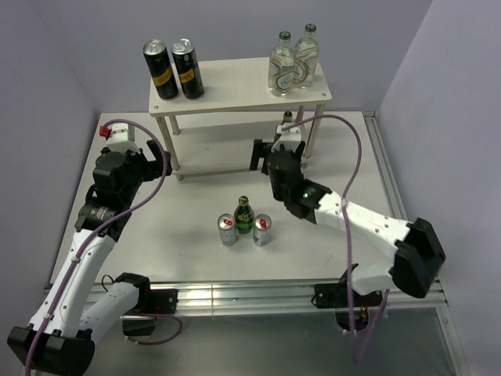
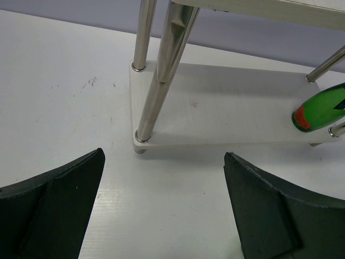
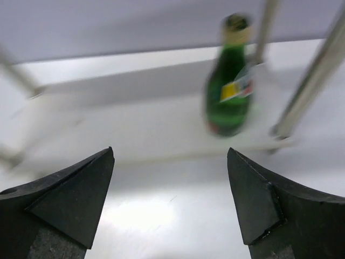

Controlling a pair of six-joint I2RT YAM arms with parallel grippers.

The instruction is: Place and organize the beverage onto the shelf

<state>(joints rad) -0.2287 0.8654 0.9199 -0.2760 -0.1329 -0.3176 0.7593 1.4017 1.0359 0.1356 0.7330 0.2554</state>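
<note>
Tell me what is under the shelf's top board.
One green bottle stands upright on the lower board, by the right-hand legs. From above, the top board hides only part of that tier; the wrist views show nothing else there.

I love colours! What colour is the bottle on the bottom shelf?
The bottle is green, clearest in the right wrist view.

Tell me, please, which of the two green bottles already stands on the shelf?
The green bottle on the shelf, lower board, right end, before the right hand. The other green bottle stands on the table between two silver cans.
</note>
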